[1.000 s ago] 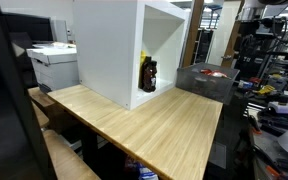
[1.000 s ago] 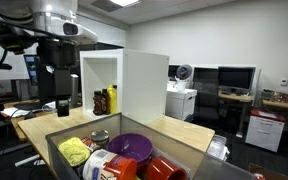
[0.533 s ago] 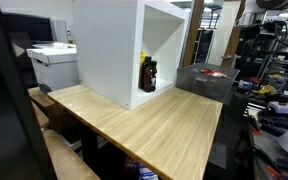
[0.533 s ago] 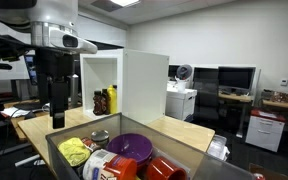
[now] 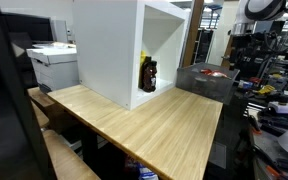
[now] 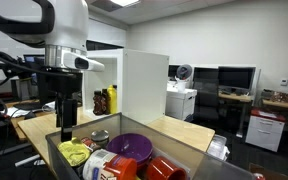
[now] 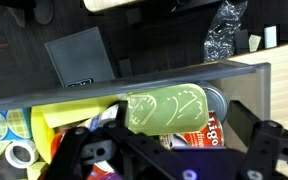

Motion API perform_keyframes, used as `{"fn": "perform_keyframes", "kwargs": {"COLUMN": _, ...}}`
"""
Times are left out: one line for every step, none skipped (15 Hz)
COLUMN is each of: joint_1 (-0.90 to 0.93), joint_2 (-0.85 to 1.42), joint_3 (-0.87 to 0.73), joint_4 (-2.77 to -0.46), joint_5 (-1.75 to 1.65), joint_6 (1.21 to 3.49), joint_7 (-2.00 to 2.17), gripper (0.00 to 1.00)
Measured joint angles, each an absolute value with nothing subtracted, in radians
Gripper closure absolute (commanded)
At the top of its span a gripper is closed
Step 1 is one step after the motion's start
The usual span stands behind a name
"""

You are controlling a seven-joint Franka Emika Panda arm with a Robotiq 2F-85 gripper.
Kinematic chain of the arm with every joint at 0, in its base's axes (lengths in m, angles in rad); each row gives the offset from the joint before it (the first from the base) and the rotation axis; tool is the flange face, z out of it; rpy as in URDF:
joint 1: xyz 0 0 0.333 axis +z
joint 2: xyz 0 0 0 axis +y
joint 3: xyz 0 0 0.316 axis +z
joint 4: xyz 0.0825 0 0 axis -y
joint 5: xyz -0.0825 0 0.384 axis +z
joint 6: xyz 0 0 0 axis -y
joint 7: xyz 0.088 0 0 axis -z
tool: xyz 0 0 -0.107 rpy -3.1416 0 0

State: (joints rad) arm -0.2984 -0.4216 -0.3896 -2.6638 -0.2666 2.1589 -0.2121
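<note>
Gripper (image 7: 164,142) with fingers spread wide, holding nothing, hanging above a green oblong item (image 7: 166,108). That item lies in a grey bin (image 7: 184,76), beside a red-labelled can (image 7: 213,124) and near a purple bowl (image 6: 132,145). Beyond the bin, a white cabinet (image 6: 134,85) stands on a wooden table (image 5: 154,120).
</note>
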Motion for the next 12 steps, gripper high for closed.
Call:
{"fn": "perform_keyframes", "kwargs": {"joint_1": -0.298, "joint_2": -0.418, "joint_3": -0.39, "joint_4": -2.663, "joint_5": -0.267, "joint_6": 2.16, "joint_7": -0.212, "gripper": 0.0}}
{"fn": "perform_keyframes", "kwargs": {"joint_1": -0.299, "joint_2": -0.418, "joint_3": -0.389, "joint_4": -2.662, "joint_5": -0.267, "joint_6": 2.16, "joint_7": -0.212, "gripper": 0.0}}
{"fn": "perform_keyframes", "kwargs": {"joint_1": -0.299, "joint_2": -0.418, "joint_3": -0.389, "joint_4": -2.663, "joint_5": -0.267, "joint_6": 2.163, "joint_7": -0.212, "gripper": 0.0}}
{"fn": "perform_keyframes", "kwargs": {"joint_1": -0.299, "joint_2": -0.418, "joint_3": -0.39, "joint_4": -2.663, "joint_5": -0.267, "joint_6": 2.168, "joint_7": -0.213, "gripper": 0.0}}
{"fn": "perform_keyframes", "kwargs": {"joint_1": -0.299, "joint_2": -0.416, "joint_3": -0.391, "joint_4": -2.663, "joint_5": -0.267, "joint_6": 2.175, "joint_7": -0.216, "gripper": 0.0}}
{"fn": "perform_keyframes", "kwargs": {"joint_1": -0.299, "joint_2": -0.412, "joint_3": -0.394, "joint_4": -2.664, "joint_5": -0.267, "joint_6": 2.186, "joint_7": -0.225, "gripper": 0.0}}
{"fn": "perform_keyframes", "kwargs": {"joint_1": -0.299, "joint_2": -0.407, "joint_3": -0.397, "joint_4": -2.664, "joint_5": -0.267, "joint_6": 2.203, "joint_7": -0.236, "gripper": 0.0}}
{"fn": "perform_keyframes", "kwargs": {"joint_1": -0.299, "joint_2": -0.398, "joint_3": -0.403, "joint_4": -2.664, "joint_5": -0.266, "joint_6": 2.23, "joint_7": -0.252, "gripper": 0.0}}
{"fn": "perform_keyframes", "kwargs": {"joint_1": -0.299, "joint_2": -0.39, "joint_3": -0.407, "joint_4": -2.664, "joint_5": -0.265, "joint_6": 2.25, "joint_7": -0.266, "gripper": 0.0}}
{"fn": "perform_keyframes", "kwargs": {"joint_1": -0.299, "joint_2": -0.379, "joint_3": -0.413, "joint_4": -2.664, "joint_5": -0.262, "joint_6": 2.272, "joint_7": -0.283, "gripper": 0.0}}
{"fn": "perform_keyframes", "kwargs": {"joint_1": -0.299, "joint_2": -0.364, "joint_3": -0.42, "joint_4": -2.663, "joint_5": -0.251, "joint_6": 2.295, "joint_7": -0.304, "gripper": 0.0}}
{"fn": "perform_keyframes", "kwargs": {"joint_1": -0.299, "joint_2": -0.348, "joint_3": -0.425, "joint_4": -2.662, "joint_5": -0.235, "joint_6": 2.305, "joint_7": -0.322, "gripper": 0.0}}
